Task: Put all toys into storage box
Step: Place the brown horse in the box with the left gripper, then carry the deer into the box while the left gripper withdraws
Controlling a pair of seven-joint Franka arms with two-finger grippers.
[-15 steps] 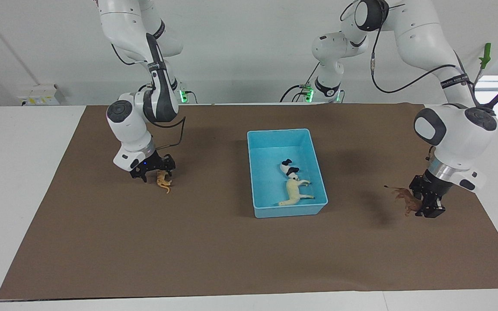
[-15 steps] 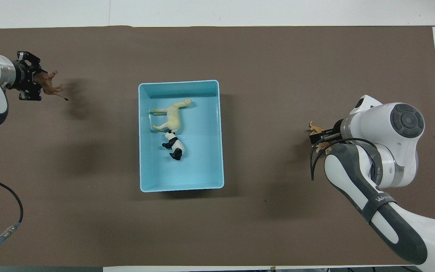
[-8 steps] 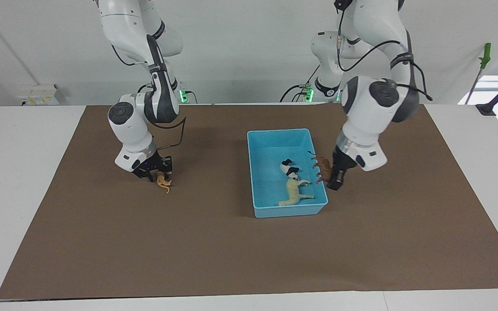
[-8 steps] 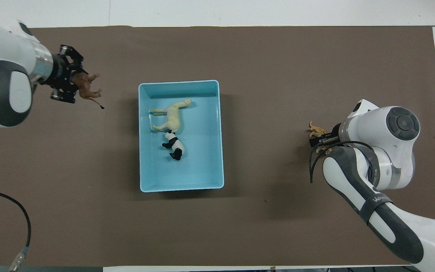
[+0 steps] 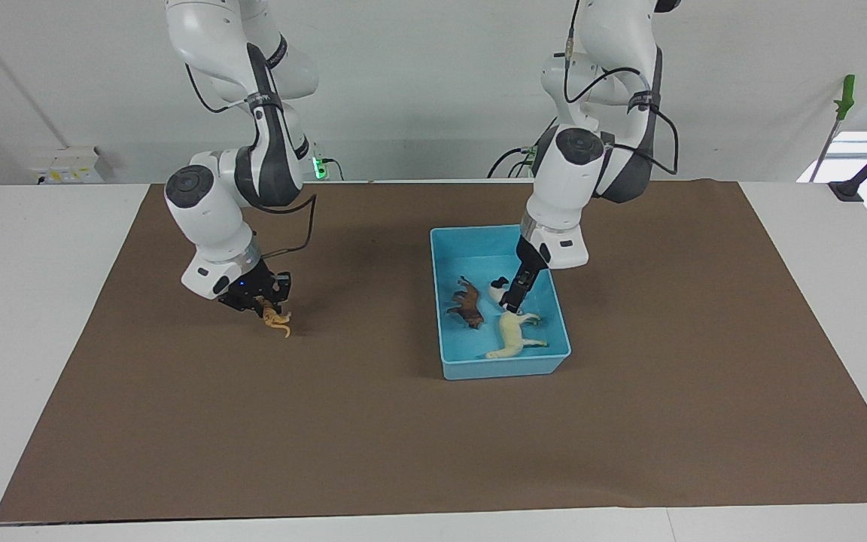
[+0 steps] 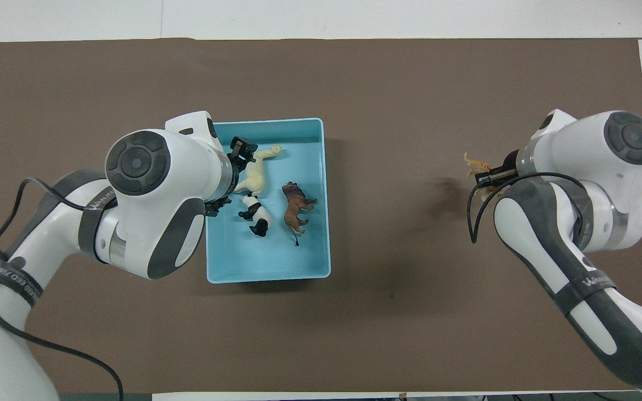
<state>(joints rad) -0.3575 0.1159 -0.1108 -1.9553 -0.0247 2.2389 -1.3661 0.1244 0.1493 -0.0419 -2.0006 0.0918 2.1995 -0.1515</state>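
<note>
The light-blue storage box (image 5: 501, 367) (image 6: 268, 277) stands mid-table. In it lie three toys: the cream horse (image 5: 512, 336) (image 6: 257, 174), the panda (image 5: 498, 285) (image 6: 255, 214) and the brown lion (image 5: 468, 303) (image 6: 294, 206). My left gripper (image 5: 515, 298) hangs open above the box over the panda and horse, apart from the lion. Toward the right arm's end, my right gripper (image 5: 262, 299) (image 6: 491, 178) is shut on the orange tiger (image 5: 277, 322) (image 6: 478, 165), which it holds just above the mat.
A brown mat (image 5: 373, 452) covers most of the white table. A white socket box (image 5: 65, 165) sits on the table's edge by the wall at the right arm's end. The left arm's wrist hides part of the box's wall in the overhead view.
My left arm swung from its end of the table to the box and let go of the lion, which now lies inside. My right gripper shut on the tiger and lifted it slightly.
</note>
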